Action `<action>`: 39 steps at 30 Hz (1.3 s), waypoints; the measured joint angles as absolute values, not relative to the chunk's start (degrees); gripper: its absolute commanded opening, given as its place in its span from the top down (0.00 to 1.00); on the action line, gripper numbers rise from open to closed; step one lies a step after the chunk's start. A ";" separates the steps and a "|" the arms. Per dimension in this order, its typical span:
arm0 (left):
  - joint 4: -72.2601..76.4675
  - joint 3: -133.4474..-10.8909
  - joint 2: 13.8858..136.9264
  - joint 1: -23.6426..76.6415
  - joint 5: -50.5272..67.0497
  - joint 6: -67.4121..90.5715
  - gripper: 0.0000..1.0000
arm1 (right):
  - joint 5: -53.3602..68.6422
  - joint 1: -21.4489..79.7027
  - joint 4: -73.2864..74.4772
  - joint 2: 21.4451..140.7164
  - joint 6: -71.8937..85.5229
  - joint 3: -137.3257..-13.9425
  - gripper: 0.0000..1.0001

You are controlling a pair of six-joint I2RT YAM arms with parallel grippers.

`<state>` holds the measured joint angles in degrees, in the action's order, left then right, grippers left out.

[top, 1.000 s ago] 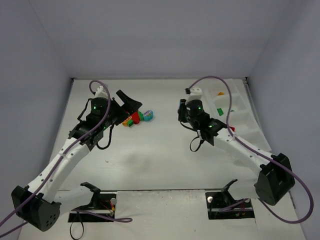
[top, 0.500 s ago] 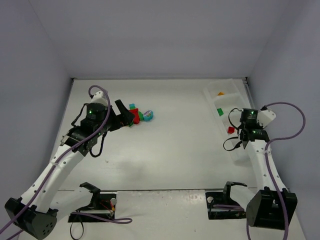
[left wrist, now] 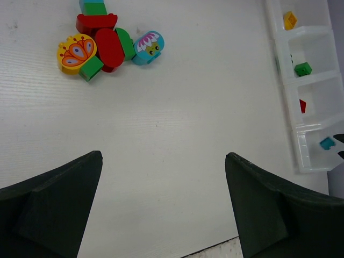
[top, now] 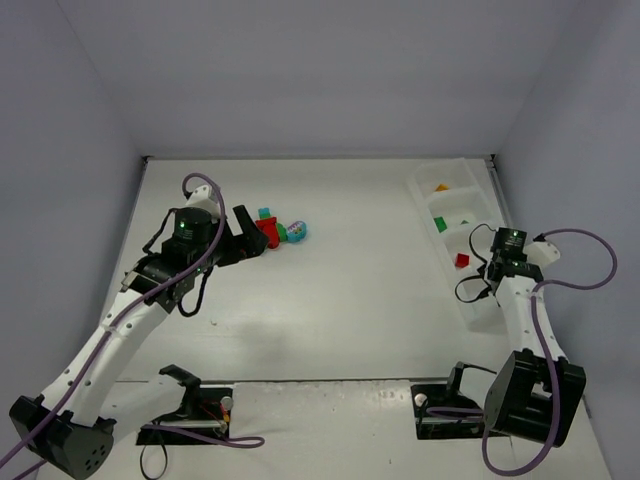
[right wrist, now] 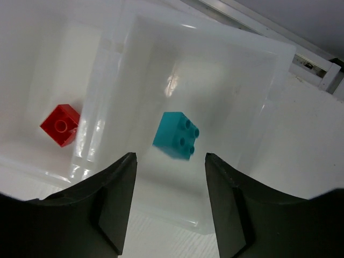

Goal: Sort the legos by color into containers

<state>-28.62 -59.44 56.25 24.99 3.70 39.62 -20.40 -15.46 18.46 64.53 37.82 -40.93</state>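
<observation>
Here the tray (top: 424,208) lies along the right edge of the table (top: 350,300), reaching up toward its far right corner, with two green legos in one compartment and one lego in each of the other three. The orange brick (top: 441,187) sits in the farthest, then the green bricks (top: 439,223), then the red brick (top: 461,260), and the teal brick (right wrist: 176,135) in the nearest. The right gripper (right wrist: 169,156) hangs over that nearest compartment. Its fingers stand moderately apart and hold nothing; the teal brick shows in the gap between them, studs up, touching neither finger. Whether it rests on the compartment floor I cannot tell. Beside it, past a thin wall, lies the red brick. Toward the far left part of the table the pile (top: 275,230) of unsorted legos huddles together: red, green, teal and a yellow piece, plus a blue one with a printed flower (left wrist: 148,47). The left gripper (left wrist: 163,157) hovers just beside this pile on its left, fingers spread wide, empty and clear of the pieces.
</observation>
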 measured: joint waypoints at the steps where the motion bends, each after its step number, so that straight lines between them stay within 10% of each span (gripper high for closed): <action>1: -28.64 -59.44 56.25 24.99 3.84 39.55 0.10 | -20.18 -15.53 18.55 64.73 38.02 -40.47 0.42; 11: -28.62 -59.44 57.67 24.99 4.67 39.18 0.10 | -15.57 -13.67 17.93 63.33 35.70 -42.19 0.35; 18: -28.69 -59.33 58.76 24.99 4.62 38.54 0.10 | -4.34 6.74 7.11 63.92 25.12 -49.60 0.34; 39: -36.29 -57.08 52.56 24.99 2.48 37.63 0.10 | 22.31 31.46 0.19 117.91 -11.25 -84.88 0.13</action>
